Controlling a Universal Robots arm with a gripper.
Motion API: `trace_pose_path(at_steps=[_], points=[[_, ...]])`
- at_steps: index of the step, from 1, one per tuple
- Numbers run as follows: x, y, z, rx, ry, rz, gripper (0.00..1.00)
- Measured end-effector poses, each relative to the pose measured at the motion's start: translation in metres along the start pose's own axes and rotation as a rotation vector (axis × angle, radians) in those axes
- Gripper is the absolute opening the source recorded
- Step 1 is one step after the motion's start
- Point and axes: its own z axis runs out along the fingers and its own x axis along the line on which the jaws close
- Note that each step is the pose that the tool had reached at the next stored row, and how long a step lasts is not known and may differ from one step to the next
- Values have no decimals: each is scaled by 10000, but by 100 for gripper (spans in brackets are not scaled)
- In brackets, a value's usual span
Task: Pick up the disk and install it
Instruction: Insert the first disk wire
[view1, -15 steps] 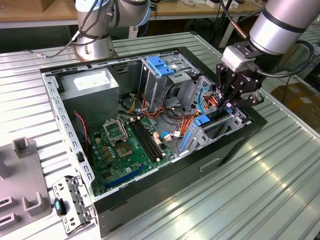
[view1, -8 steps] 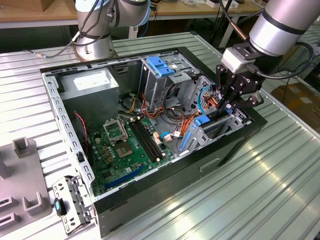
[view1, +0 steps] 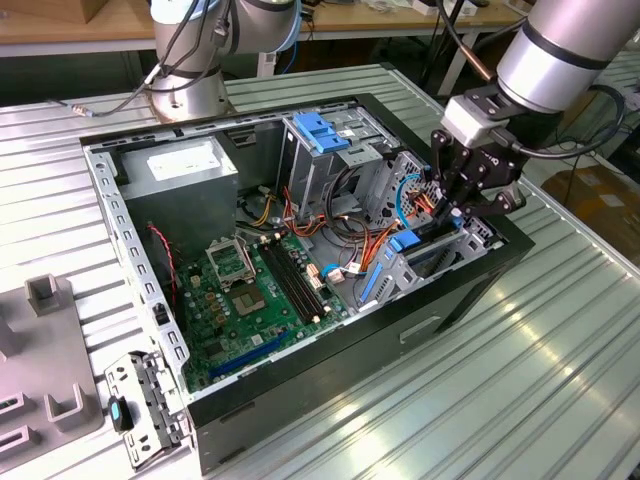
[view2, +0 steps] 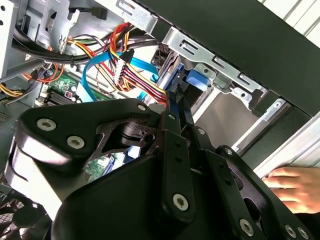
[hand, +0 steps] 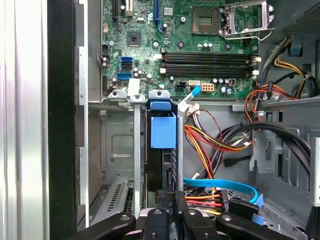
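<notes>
The disk (hand: 163, 131) stands on edge in the drive bay at the open computer case's (view1: 480, 280) end on the exterior view's right; I see its blue plastic end and its dark body between the bay's metal rails. In the exterior view the disk (view1: 404, 243) shows as a blue piece just below my gripper (view1: 450, 215). The black gripper (hand: 170, 196) sits over the bay, its fingers close together on the thin edge of the disk (view2: 192, 80). In the second wrist view the gripper (view2: 176, 102) tapers to a narrow tip at that blue part.
Bundled cables (view1: 350, 235) crowd the bay's inner side. A motherboard (view1: 250, 290) lies on the case floor, with a grey power-supply box (view1: 180, 165) and a blue-topped cage (view1: 325, 135) behind. A person's hand (view2: 295, 185) rests by the case's outer wall. Grey fixtures (view1: 50, 350) sit at the left.
</notes>
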Motion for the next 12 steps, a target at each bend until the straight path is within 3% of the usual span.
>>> trace_pose_path(at_steps=[12], points=[[-1, 0, 55, 0, -2, -1, 17]])
